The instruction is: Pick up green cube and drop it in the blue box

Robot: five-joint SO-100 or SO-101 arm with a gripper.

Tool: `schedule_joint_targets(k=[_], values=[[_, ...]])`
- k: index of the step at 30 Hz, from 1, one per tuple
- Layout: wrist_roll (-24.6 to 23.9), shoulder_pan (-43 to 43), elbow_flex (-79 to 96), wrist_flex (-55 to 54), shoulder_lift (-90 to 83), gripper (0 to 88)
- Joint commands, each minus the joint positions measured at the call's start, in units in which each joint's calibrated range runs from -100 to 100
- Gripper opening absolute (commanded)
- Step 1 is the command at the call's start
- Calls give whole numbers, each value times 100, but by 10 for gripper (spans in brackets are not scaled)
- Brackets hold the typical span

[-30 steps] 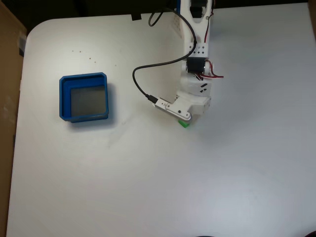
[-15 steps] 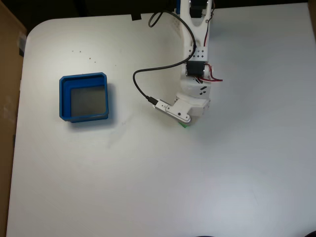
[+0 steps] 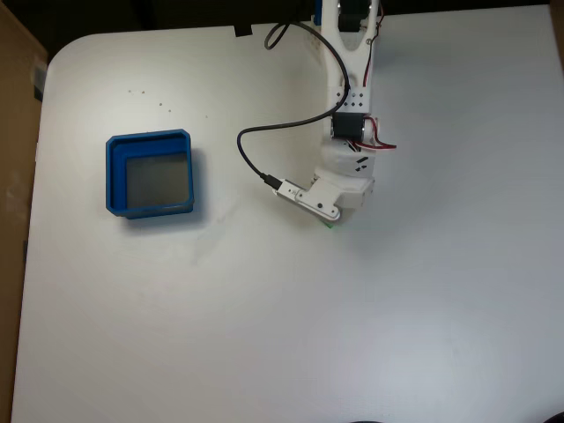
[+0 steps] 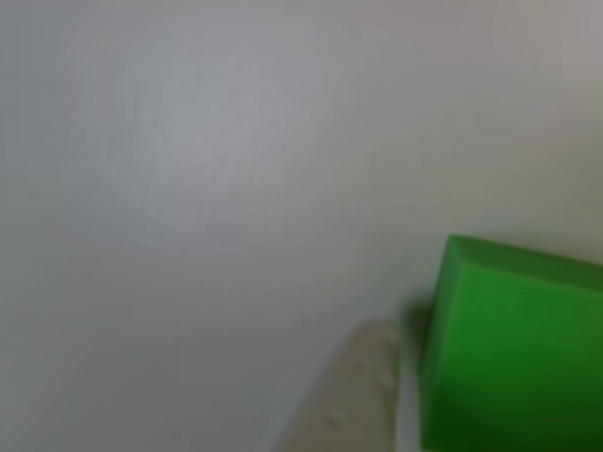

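- The white table [image 3: 282,335] took up nearly the whole fixed view, bare over most of its surface, with a strip of brown board along its left edge.
- The white arm [image 3: 351,79] reached down from the top edge of the fixed view towards the middle of the table, a black cable [image 3: 256,163] looping out to its left and ending at a small silver plug on the wrist.
- The blue box [image 3: 113,176] sat on the left part of the table in the fixed view, well apart from the arm, its grey floor showing inside the thick blue walls.
- The gripper [image 3: 333,216] was low over the table right of centre in the fixed view; the arm's own body hid its jaws there, so I could not tell how wide they stood or whether they had hold of anything.
- The green cube [image 3: 330,223] showed in the fixed view as a mere sliver of green under the lower edge of the gripper; in the other view the cube [image 4: 518,348] filled the lower right corner, resting on the table.
- A pale, blurred fingertip [image 4: 353,395] rose from the bottom edge of the other view just left of the cube, seemingly very near its left face, though the blur left contact unclear.
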Motion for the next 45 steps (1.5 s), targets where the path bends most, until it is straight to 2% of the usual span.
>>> schedule_joint_targets(k=[1, 19, 29, 45], values=[[15, -42, -319, -107, -59, 255], [15, -20, -319, -107, -67, 33], [20, 52, -337, -99, -234, 27], [24, 139, -310, -33, -2081, 29]])
